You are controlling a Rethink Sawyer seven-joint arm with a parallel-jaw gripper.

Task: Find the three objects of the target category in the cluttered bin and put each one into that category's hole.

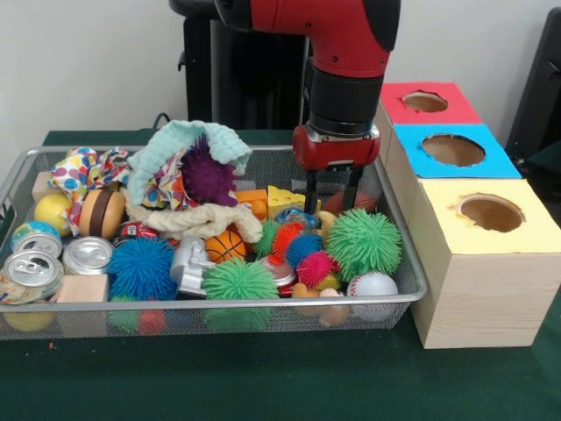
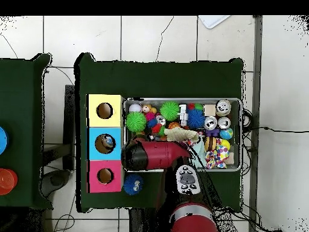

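Gripper: the gripper (image 1: 331, 202) hangs inside the bin (image 1: 410, 263), at the bin's end nearest the desk's far edge and the boxes. Its jaws stand apart with nothing between them.
Bottles: you cannot pick out a bottle with certainty in either view. A bluish, shiny patch just under the gripper may be one. Assume the rest lie buried under the toys.
Handling: expect thin, creased plastic that is very light, springy and slick. It will likely dent under a hard squeeze and may pop out of the jaws.
Grasp point: take hold across the middle of the body or at the stiffer neck, with a wide opening and a gentle close.
Obstructions: the green spiky ball (image 1: 364, 241) sits just beside the gripper. Small spiky balls and the cheese wedge (image 1: 285, 200) crowd the space beneath it.
Cover: the mint cloth (image 1: 188, 145) and the purple ball (image 1: 208, 175) could hide a bottle.
Do not take: the cans (image 1: 88, 254) toward the desk's opposite side.
Hole: the red-topped hole (image 1: 425, 102) is the box opening nearest the desk's far edge, and it is unobstructed.
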